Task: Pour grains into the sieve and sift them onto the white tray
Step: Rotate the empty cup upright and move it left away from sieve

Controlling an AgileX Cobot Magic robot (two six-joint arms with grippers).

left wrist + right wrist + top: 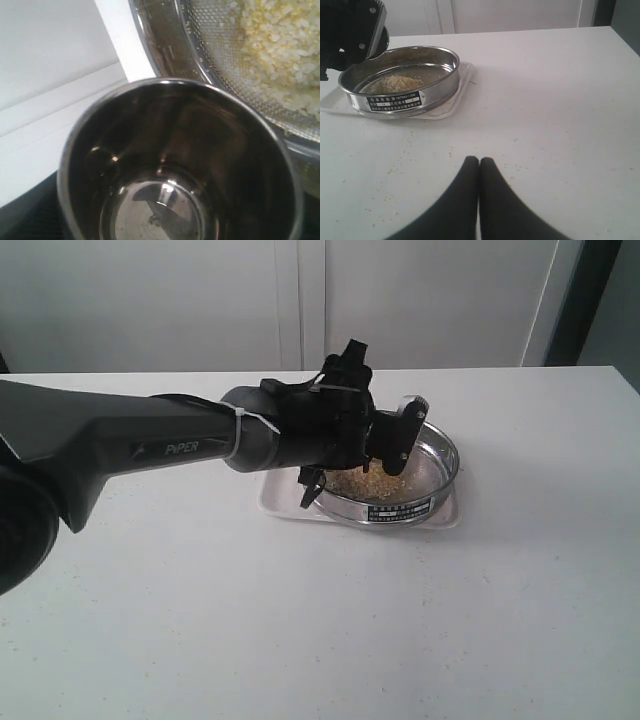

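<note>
Pour looks done: L jaws pinch steel cup [175,165] (empty) over sieve [400,510], grains [360,483] heaped inside. R jaws pressed together, idle. Next: shake sieve over white tray [275,502].

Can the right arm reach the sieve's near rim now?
Probably yes: open table lies between the right end effector and the sieve; the left end effector holds the cup over its far side.
</note>
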